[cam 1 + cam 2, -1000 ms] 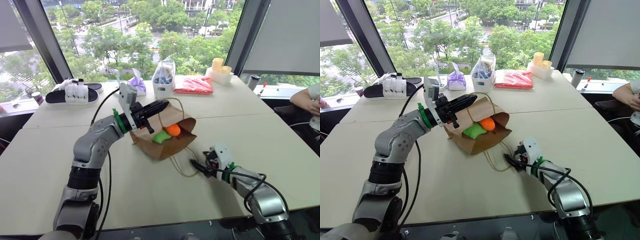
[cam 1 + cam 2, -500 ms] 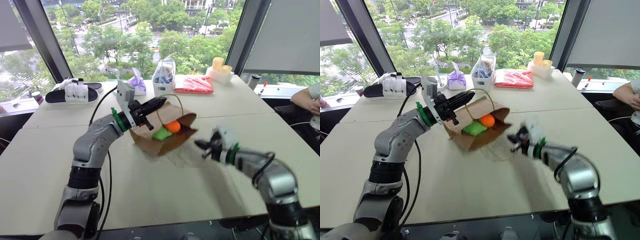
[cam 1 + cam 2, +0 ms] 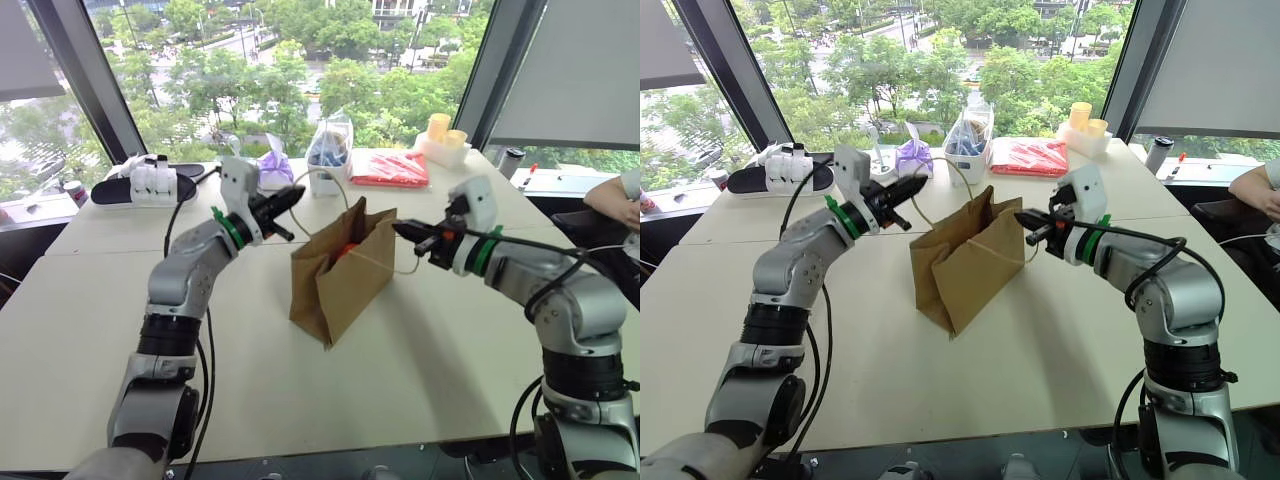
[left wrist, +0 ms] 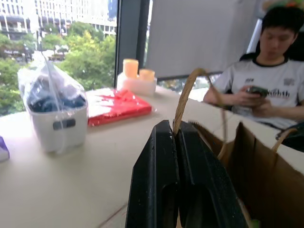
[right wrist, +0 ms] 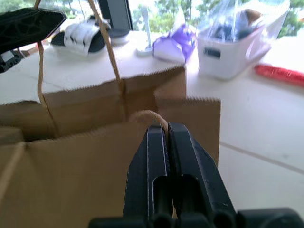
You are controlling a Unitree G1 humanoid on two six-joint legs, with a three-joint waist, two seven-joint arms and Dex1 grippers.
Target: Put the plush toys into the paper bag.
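Brown kraft paper forms the bag [image 3: 340, 275], which stands upright on the pale table [image 3: 430, 350], mouth up, between the two arms. The left gripper [image 3: 294, 194] has its black fingers pressed together on one cord handle [image 4: 186, 90], which loops up from the far edge of the bag's mouth; the left wrist view shows the cord rising from between the fingertips. The right gripper [image 3: 398, 229] is likewise pinched on the other handle [image 5: 147, 115], the tan cord arching just over its closed tips at the near edge of the mouth. Both grippers sit above the table, one at either side of the bag's top, holding the mouth apart. A bit of the orange toy [image 3: 346, 247] peeps out inside the mouth; the green toy cannot be made out for sure.

Behind the bag, by the window, stand a white tub under a clear plastic bag [image 3: 327, 155], a purple bundle [image 3: 272, 166], a red packet [image 3: 390, 170] and yellow cups [image 3: 442, 130]. A black-and-white sandal [image 3: 145, 186] lies at the far left of the table. A person [image 4: 266, 90] sits beyond the table's right end, looking at a phone.
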